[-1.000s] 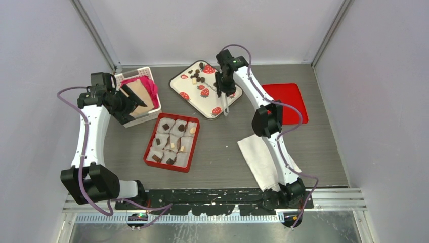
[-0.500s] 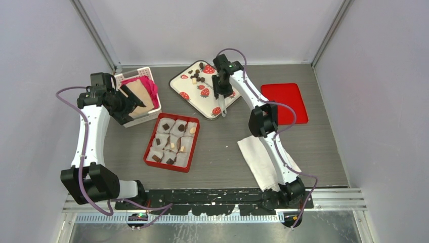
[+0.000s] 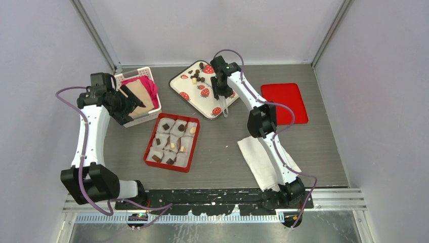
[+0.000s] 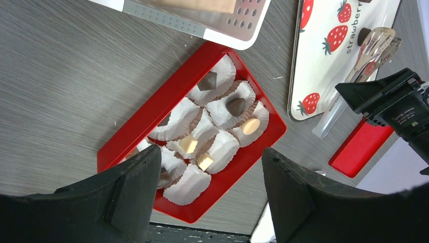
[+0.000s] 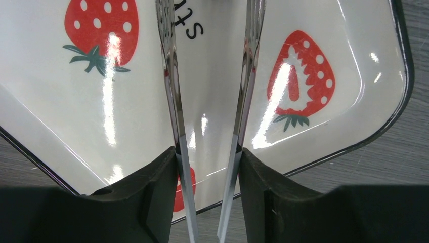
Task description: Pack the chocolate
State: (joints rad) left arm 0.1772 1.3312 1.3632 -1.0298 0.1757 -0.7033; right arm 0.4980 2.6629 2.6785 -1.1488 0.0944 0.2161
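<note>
Your right gripper (image 5: 207, 158) is pinching the tongs (image 5: 171, 76) by their two metal arms, which lie between its fingers over the strawberry tray (image 3: 195, 97). The arms stand apart, and I see nothing caught between them. The loose chocolate (image 3: 196, 76) sits in a small cluster at the tray's far corner. In the left wrist view one dark piece (image 4: 363, 35) lies just beside the tongs' heads. More pieces already rest in paper cups (image 4: 222, 150) inside the red box (image 3: 150, 144). The step in hand, as I read it, is fetching the next piece. Pick one that stands a little clear of its neighbours (that dark one looks the handiest) and lower the heads to either side of it before you squeeze. Squeeze gently, because these bits are small and the glossy tray may let one skid or pop out sideways. Lift straight up, then travel low to a cup that looks empty and release close above it. Your left gripper (image 4: 210, 167) hangs spread with nothing in it, above the box and beside the basket (image 3: 137, 121). Leave it high there so it doesn't block the right arm's route.
</note>
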